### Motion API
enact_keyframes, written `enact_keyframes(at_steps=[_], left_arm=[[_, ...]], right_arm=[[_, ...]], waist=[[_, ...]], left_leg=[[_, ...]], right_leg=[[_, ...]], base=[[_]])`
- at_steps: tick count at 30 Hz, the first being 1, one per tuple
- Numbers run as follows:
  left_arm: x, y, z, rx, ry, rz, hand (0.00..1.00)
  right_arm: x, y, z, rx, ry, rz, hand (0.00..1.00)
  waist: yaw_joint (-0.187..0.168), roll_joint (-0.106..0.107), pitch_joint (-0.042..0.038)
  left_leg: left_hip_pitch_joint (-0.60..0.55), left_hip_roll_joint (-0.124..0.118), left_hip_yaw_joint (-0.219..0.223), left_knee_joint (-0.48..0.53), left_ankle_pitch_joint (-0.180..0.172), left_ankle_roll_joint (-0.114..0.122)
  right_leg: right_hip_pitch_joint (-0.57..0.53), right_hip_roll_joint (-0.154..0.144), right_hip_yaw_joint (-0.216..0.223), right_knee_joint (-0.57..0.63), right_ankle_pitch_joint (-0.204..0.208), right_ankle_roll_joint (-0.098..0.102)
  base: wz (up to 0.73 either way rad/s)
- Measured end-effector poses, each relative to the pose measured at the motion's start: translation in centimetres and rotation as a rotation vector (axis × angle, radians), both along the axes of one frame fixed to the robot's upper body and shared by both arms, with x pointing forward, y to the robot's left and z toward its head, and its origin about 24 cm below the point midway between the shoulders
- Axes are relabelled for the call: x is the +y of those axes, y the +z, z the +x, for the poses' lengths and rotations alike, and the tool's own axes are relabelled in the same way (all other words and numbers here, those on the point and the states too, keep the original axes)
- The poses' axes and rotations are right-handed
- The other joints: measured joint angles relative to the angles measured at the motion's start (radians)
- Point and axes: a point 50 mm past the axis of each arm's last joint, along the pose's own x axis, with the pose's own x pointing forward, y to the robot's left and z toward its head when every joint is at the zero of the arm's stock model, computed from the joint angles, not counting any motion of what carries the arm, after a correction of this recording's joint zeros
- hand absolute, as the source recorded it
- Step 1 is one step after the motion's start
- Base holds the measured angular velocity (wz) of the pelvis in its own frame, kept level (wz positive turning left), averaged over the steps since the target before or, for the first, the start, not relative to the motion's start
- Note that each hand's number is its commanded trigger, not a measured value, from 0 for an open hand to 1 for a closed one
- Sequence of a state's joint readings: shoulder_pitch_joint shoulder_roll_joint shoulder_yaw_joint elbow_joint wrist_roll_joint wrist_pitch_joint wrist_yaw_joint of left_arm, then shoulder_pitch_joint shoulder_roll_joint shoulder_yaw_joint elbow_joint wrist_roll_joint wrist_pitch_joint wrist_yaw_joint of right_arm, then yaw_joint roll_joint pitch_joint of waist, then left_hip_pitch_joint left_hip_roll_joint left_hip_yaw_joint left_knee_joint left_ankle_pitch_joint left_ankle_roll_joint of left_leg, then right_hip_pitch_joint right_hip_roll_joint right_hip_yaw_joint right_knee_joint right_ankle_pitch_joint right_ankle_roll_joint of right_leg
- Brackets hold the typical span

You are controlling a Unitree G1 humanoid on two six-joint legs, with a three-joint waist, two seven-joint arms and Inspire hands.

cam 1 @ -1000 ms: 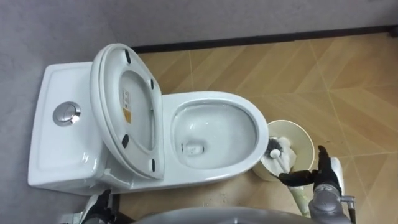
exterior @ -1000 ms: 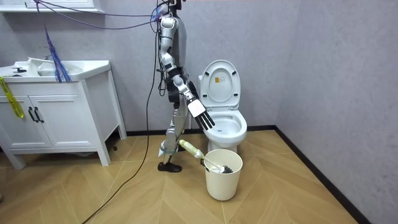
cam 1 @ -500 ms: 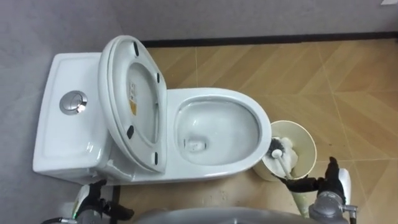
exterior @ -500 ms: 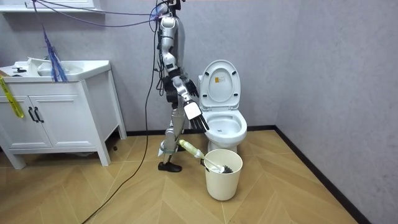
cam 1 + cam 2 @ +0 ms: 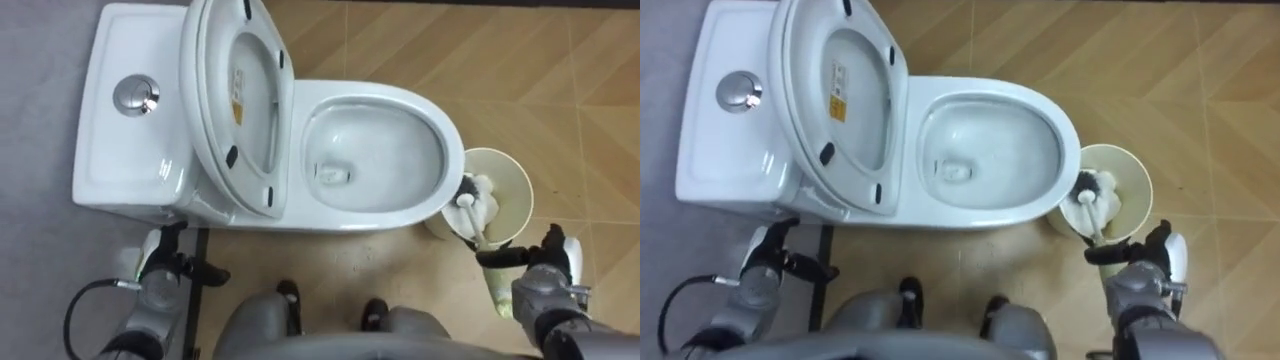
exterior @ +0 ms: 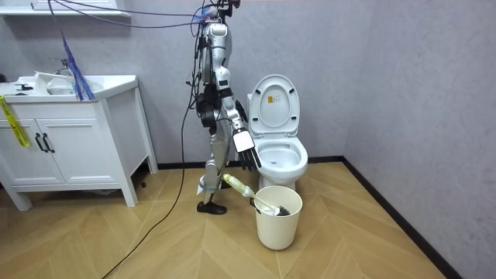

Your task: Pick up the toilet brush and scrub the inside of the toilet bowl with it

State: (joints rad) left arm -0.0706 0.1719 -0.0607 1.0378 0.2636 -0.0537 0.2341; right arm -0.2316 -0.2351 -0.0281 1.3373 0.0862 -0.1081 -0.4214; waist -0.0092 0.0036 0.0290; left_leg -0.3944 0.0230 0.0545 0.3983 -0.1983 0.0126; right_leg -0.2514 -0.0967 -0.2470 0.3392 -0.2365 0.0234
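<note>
Fingers of the right hand (image 5: 530,270) are straight and a little spread, holding nothing, just beside the white bucket (image 5: 512,195), which stands on the wooden floor (image 5: 560,90) next to the toilet (image 5: 400,95). The toilet brush (image 5: 472,212) is in this bucket, head inside and handle leaning out over the rim toward the robot. The left hand (image 5: 168,265) is low on the tank side, its fingers loose and empty, and the seat lid (image 5: 240,110) stands raised.
</note>
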Motion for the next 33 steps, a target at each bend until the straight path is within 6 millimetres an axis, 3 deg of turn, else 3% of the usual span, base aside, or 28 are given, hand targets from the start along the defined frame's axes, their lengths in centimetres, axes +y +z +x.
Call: enact_keyframes(at_steps=[4, 13, 23, 33], left_arm=[[-0.9, 0.9, 2.5, -0.06, -0.022, -0.035, 0.0], [-2.9, 3.2, 5.9, -0.205, -0.037, -0.128, 0.0], [-4.6, 5.3, 8.7, -0.298, -0.125, -0.143, 0.0], [-5.8, 7.2, 10.0, -0.397, -0.153, -0.193, 0.0]], right_arm=[[-1.2, 1.2, 1.7, -0.025, -0.017, -0.023, 0.0], [-2.5, 4.2, 5.8, -0.117, -0.015, -0.066, 0.0], [-3.2, 4.5, 5.5, -0.075, -0.015, -0.098, 0.0], [-4.5, 5.6, 6.0, -0.112, -0.044, -0.113, 0.0]], waist=[[0.016, -0.003, 0.0118], [0.033, -0.007, 0.0214], [0.057, 0.003, 0.032], [0.075, 0.033, 0.0321]], left_leg=[[-0.093, -0.002, 0.001, 0.026, 0.017, 0.015], [-0.283, -0.025, 0.0, 0.052, 0.058, 0.036], [-0.451, -0.031, -0.002, 0.124, 0.069, 0.04], [-0.605, -0.055, 0.001, 0.267, 0.053, 0.042]], right_leg=[[-0.102, -0.019, -0.004, 0.053, 0.0, 0.0], [-0.325, -0.059, 0.0, 0.169, 0.0, 0.003], [-0.501, -0.077, 0.002, 0.268, -0.01, -0.003], [-0.68, -0.131, 0.024, 0.479, -0.089, -0.02]], base=[[0.02], [0.04], [0.03], [0.1]])
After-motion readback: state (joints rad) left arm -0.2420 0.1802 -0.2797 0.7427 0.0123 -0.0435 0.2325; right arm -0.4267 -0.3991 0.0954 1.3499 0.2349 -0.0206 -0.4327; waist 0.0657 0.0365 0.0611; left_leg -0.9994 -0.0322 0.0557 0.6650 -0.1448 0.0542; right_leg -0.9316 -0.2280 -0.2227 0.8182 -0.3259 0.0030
